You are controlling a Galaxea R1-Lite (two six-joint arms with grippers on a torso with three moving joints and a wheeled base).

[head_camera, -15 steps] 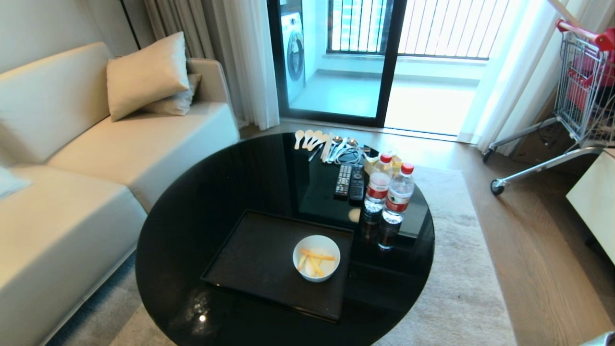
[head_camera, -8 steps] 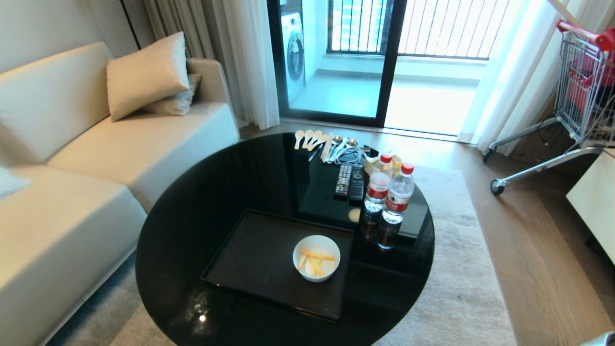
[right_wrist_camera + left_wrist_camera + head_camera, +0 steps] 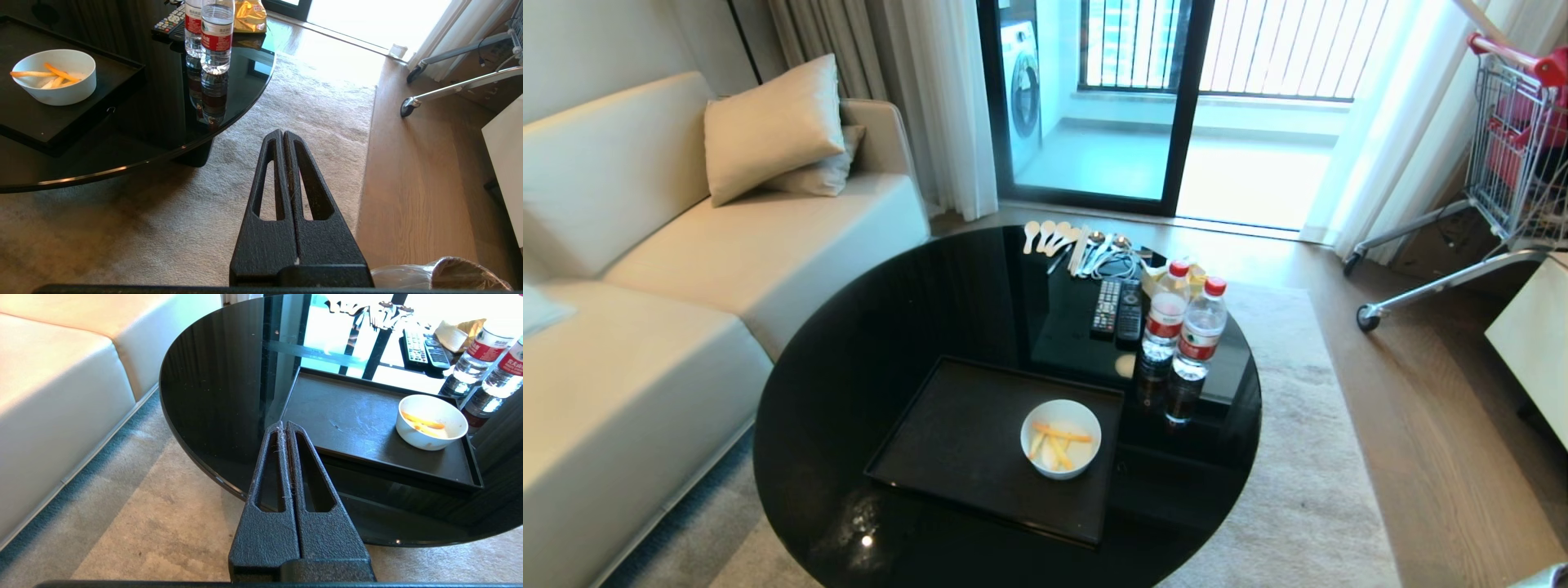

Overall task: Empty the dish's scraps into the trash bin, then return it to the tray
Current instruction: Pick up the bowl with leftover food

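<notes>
The white dish [image 3: 1060, 438] sits in the right part of the black tray [image 3: 947, 441] on the round glossy table [image 3: 849, 359], holding a few yellow-orange scraps [image 3: 1058, 441]. The wrist views also show the dish [image 3: 432, 422] [image 3: 55, 76] on the tray [image 3: 351, 420] [image 3: 24, 118]. My left gripper [image 3: 284, 425] is shut and empty, hovering by the table's near-left edge. Over the rug to the right of the table my right gripper [image 3: 282, 133] is shut with nothing in it. The trash bin's bag-lined rim [image 3: 441, 275] shows just beside the right arm, and again at the head view's corner [image 3: 1543, 578].
Two water bottles [image 3: 1184, 327], two remotes [image 3: 1117, 307], a snack bag [image 3: 249, 15] and several spoons [image 3: 1062, 238] stand on the table's far side. A cream sofa [image 3: 645, 269] flanks the left. A shopping cart [image 3: 1494, 171] and a white furniture edge [image 3: 1531, 343] are at the right.
</notes>
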